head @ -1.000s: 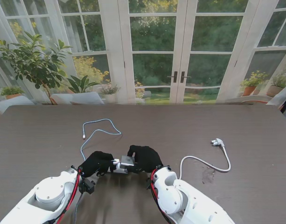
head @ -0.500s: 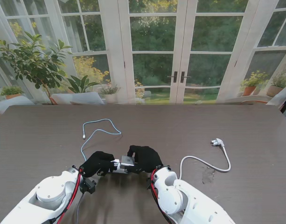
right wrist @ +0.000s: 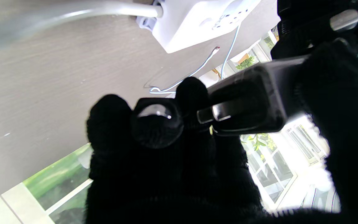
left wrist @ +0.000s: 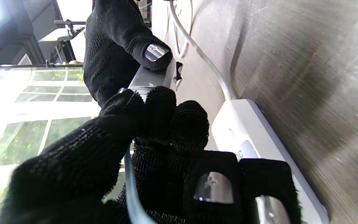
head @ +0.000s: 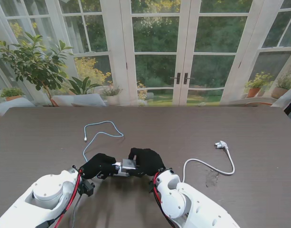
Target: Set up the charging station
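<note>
Gripping our grey charger block (head: 129, 164) in our right hand (head: 146, 161), left hand (head: 98, 165) pinching the pale cable (head: 98, 134) at it, above the counter (head: 41, 137).

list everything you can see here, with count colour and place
charger block: one, grey, held up between both hands
thin cable: one, pale blue, looping on the table farther from me, left of centre
power strip: one, white, on the table under the hands
power cord: one, white, right side, ending in a plug
table: one, dark brown
glass doors: white frames, behind the table
left hand: black glove, on the cable end
right hand: black glove, gripping the block
</note>
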